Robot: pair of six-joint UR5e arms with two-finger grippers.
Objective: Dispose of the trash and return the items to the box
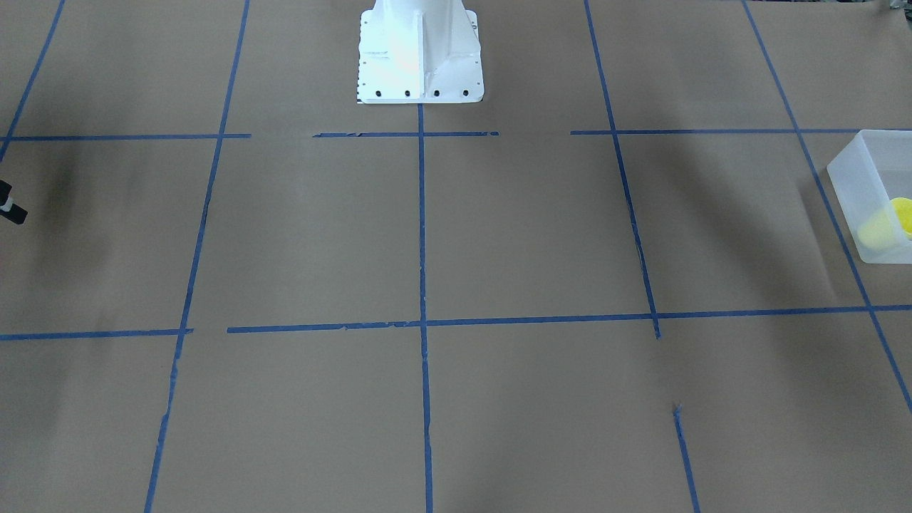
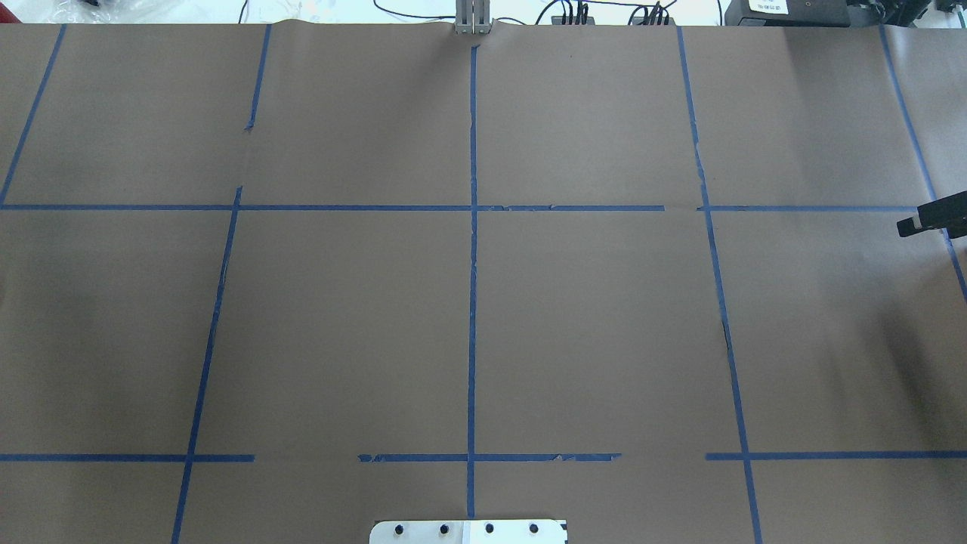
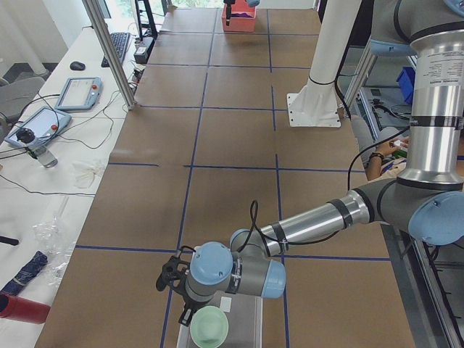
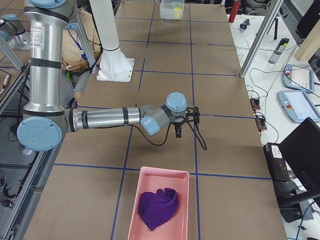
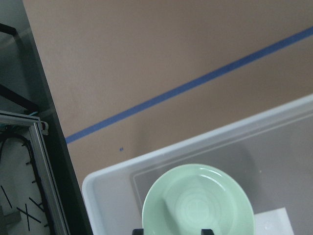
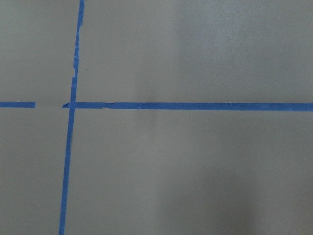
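Left gripper (image 5: 173, 231) above the box (image 5: 112, 172), fingertips (image 5: 138, 231) parted, nothing clasped; mint bowl (image 5: 198, 205) inside the box, at 6 o'clock of the wrist view; yellow cup (image 1: 903, 215) in the same box, toward 3 o'clock in the front-facing view. Right gripper (image 4: 178, 131) over the desk (image 4: 225, 100); wide open.

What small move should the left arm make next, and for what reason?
Probably lift the left gripper straight up, away from the box. The bowl seems to lie inside the box walls, and the fingertips look apart, so it is likely released. The cup is in the box too.
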